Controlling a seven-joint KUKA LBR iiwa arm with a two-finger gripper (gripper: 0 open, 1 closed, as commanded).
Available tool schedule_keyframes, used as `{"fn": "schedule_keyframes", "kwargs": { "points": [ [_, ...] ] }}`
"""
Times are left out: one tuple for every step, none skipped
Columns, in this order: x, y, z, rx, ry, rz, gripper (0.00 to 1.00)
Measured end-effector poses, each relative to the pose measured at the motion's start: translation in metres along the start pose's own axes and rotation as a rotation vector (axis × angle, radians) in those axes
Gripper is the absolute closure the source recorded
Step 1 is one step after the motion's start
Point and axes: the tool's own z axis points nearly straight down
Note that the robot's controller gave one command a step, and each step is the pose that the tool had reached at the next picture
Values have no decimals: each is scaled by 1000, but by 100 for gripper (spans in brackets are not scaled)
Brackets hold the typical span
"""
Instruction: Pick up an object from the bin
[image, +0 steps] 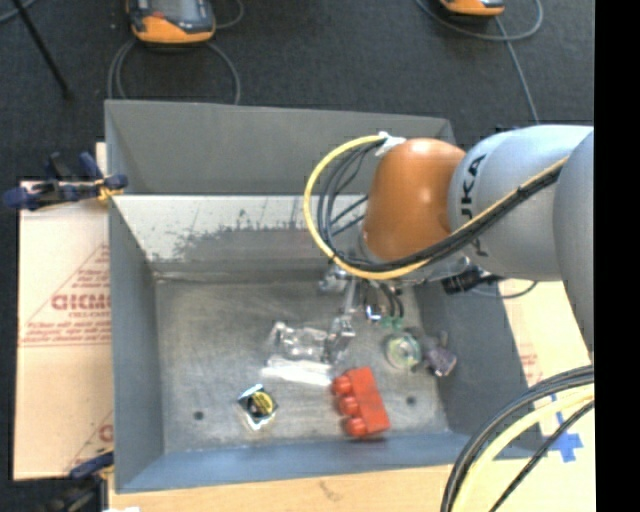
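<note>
The arm (520, 200), lettered KUKA, is hanging its gripper (343, 325) over clear plastic (298, 345) in the middle of the bin (200, 225); how far it is open, I cannot tell.

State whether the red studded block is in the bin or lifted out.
In the bin: the red studded block lies flat on the floor near the front wall, apart from the gripper.

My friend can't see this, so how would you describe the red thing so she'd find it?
Look in the grey bin, by the wall closest to the camera, right of middle. The red block lies there: the only red thing, with three round bumps.
</note>
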Motion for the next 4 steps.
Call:
{"fn": "schedule_keyframes", "kwargs": {
  "points": [
    [31, -8, 62, -2, -12, -249, 0],
    [30, -8, 61, -3, -15, -246, 100],
    [58, -45, 37, 1, 4, -325, 100],
    [55, -42, 40, -3, 2, -315, 100]
  ]
}}
